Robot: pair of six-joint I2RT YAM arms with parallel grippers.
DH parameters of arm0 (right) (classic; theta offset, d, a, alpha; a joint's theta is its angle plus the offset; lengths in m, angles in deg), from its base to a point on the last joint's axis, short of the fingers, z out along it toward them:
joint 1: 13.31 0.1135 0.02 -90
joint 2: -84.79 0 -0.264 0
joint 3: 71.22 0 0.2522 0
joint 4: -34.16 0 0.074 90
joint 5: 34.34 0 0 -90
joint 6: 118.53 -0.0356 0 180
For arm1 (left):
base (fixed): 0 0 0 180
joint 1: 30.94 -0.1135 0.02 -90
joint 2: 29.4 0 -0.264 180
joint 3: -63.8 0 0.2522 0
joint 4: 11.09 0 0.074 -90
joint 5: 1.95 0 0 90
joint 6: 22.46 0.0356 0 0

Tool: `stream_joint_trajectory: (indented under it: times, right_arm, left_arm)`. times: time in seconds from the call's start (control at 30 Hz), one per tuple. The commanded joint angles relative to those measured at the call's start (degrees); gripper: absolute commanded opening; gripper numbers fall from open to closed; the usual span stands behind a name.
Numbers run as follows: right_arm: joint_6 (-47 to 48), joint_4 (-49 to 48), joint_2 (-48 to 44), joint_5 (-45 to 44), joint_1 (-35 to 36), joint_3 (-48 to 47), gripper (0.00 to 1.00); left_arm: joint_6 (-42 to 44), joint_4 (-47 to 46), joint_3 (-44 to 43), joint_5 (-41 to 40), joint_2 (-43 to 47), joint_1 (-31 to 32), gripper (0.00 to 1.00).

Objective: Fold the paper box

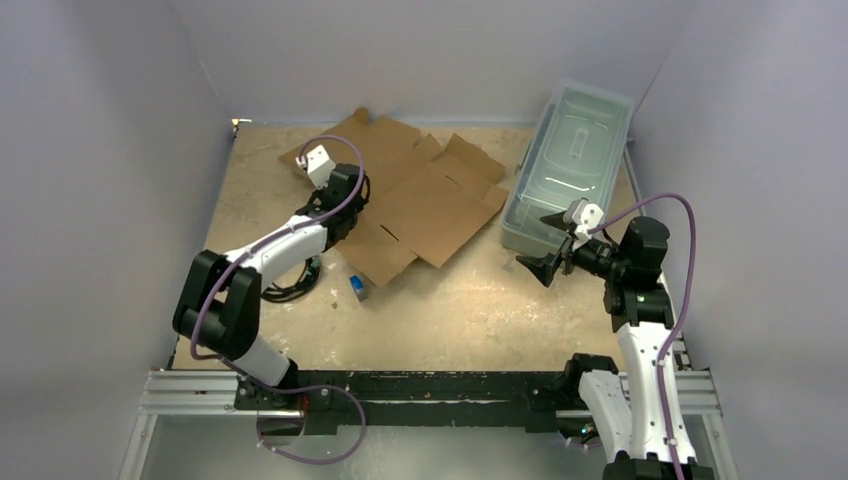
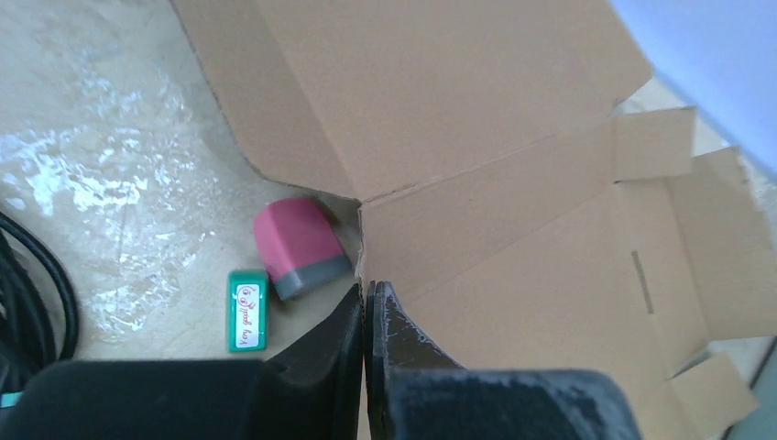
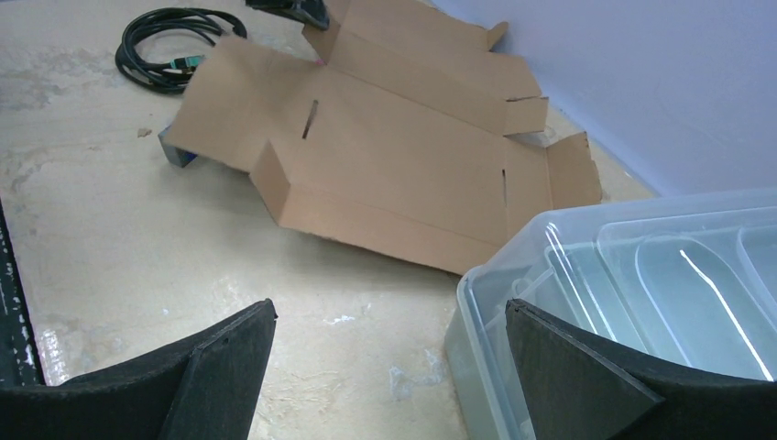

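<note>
paper box point(image 1: 420, 205), left claw point(image 2: 366, 293) closed at its edge, pink block point(image 2: 298, 243) nearby (unseen from above), right claw point(image 3: 387, 321) spread wide

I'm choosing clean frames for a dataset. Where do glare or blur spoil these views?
Top view: evenly lit, only mild reflections on the clear bin. Left wrist view: bright glare patches on the table, the pink object beside the paper box looks soft, and the left pincer is blurred up close. Right wrist view: a white glare streak on the bin, cardboard crisp.
</note>
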Motion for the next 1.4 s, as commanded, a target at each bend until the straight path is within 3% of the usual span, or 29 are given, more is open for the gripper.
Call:
stream_joint_trajectory:
  times: [0.0, 0.27, 0.67, 0.93, 1.37]
  right_arm:
    - [0.9, -1.1, -0.3, -1.0, 0.4, 0.1, 0.99]
    - [1.0, -1.0, -0.2, -0.6, 0.4, 0.3, 0.99]
    - [0.6, -0.7, 1.3, 0.8, 1.8, 0.5, 0.99]
    - [1.5, 0.9, 4.3, 0.6, 4.3, 0.1, 0.99]
    - [1.6, 1.0, 4.4, -0.1, 4.9, 0.1, 0.99]
  left_arm:
    - [5.3, -0.9, -1.6, -2.0, 5.5, -0.2, 0.0]
    - [12.2, -0.5, 0.9, 4.7, 15.6, -0.2, 0.0]
    - [9.8, 11.4, 10.8, 12.5, 35.2, 0.0, 0.0]
    - [4.3, 20.7, 12.4, 15.8, 39.5, 0.0, 0.0]
    - [-0.6, 14.9, 21.4, 21.4, 37.7, 0.0, 0.0]
